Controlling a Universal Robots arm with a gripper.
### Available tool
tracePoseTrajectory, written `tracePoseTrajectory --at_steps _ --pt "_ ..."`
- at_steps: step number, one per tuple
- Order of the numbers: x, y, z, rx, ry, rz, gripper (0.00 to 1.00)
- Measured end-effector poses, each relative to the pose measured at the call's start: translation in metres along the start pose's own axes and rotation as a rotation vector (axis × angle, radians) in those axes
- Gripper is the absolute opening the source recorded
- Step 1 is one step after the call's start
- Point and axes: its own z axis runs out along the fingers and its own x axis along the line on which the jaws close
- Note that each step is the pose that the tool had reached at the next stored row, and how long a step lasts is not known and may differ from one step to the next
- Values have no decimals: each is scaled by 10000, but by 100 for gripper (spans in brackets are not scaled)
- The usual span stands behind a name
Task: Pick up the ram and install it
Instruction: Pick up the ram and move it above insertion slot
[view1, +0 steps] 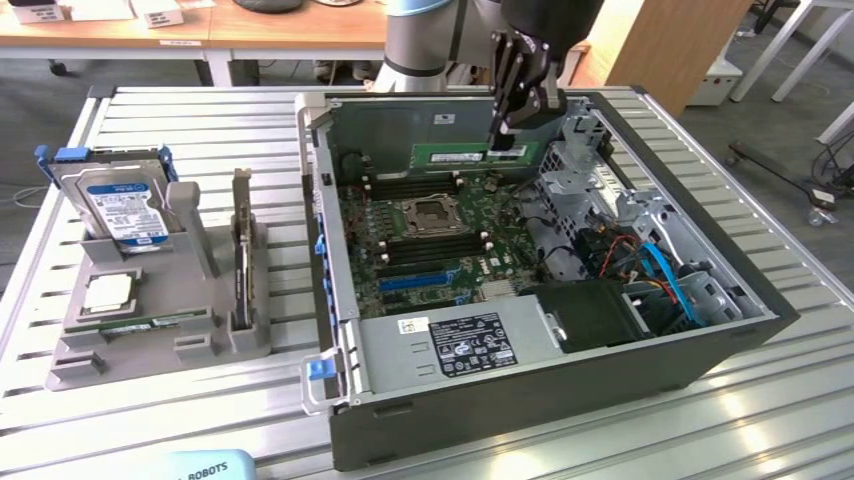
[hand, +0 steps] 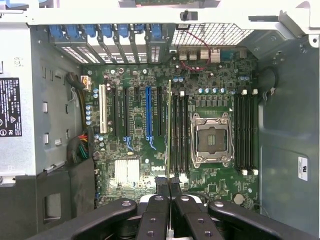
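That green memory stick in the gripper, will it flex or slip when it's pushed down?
The ram looks thin and flat, so probably light and stiff edge-on, though sideways force might bend it. The gripper pinches its flat faces, so a hard push could make it slip.

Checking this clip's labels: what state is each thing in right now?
claw: shut on the ram
ram: held over the motherboard, not in a slot
computer case: open, side panel off
processor socket: empty
hard drive: upright in the grey holder
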Motion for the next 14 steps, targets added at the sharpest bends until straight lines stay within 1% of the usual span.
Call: tracePoseTrajectory --at_steps 8,14 --pt "0 -1 20 1 -1 0 12" --pt "1 -2 54 1 -2 0 12"
